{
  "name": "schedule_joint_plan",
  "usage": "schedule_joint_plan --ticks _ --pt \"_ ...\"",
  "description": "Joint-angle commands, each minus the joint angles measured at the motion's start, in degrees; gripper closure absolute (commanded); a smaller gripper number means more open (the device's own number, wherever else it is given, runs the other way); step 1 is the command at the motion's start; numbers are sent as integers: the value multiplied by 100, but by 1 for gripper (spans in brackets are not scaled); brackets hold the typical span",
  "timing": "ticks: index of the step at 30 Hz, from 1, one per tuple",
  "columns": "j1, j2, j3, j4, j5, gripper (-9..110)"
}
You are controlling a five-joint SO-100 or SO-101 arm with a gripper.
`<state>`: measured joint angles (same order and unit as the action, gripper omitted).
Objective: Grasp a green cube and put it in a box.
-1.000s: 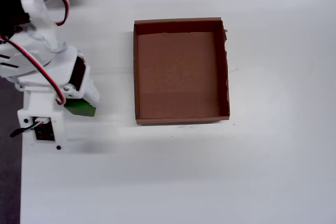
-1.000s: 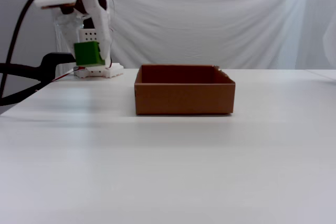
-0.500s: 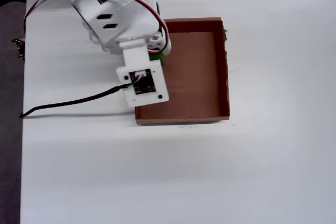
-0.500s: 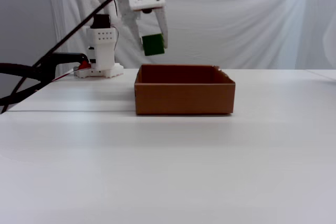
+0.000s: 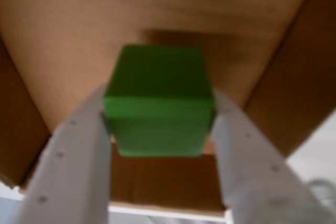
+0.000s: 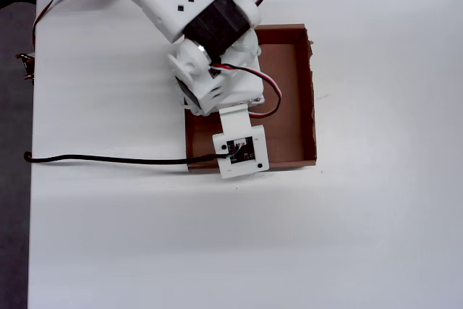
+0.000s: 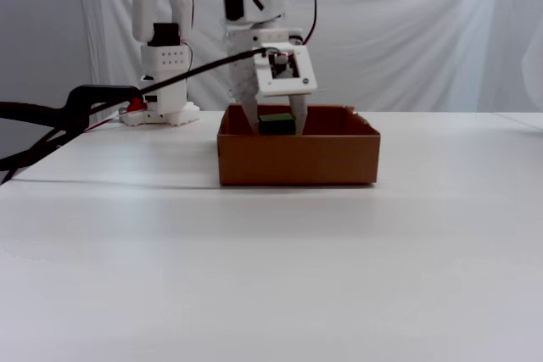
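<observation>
The green cube (image 5: 157, 100) sat squeezed between the two white fingers (image 5: 79, 166) of the gripper (image 7: 276, 125), which was closed on it. In the wrist view the cube hung over the brown floor of the box (image 5: 157, 14), and I could not tell if it touched the floor. From the side it dipped just below the top of the box's front wall. The box (image 7: 297, 158) stood on the white desk (image 7: 271, 277), toward its back edge. From above, the white arm (image 6: 202, 27) covered the left part of the box (image 6: 293, 99) and hid the cube. A black cable (image 6: 108, 159) ran from the arm to the desk's left edge.
</observation>
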<state>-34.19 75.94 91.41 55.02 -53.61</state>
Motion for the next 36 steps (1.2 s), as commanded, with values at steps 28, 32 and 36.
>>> schedule_joint_plan --ticks 28,32,36 --pt "97 1116 105 844 44 79" --pt "721 2259 44 1485 53 79" --pt "1626 3480 387 1837 105 79"
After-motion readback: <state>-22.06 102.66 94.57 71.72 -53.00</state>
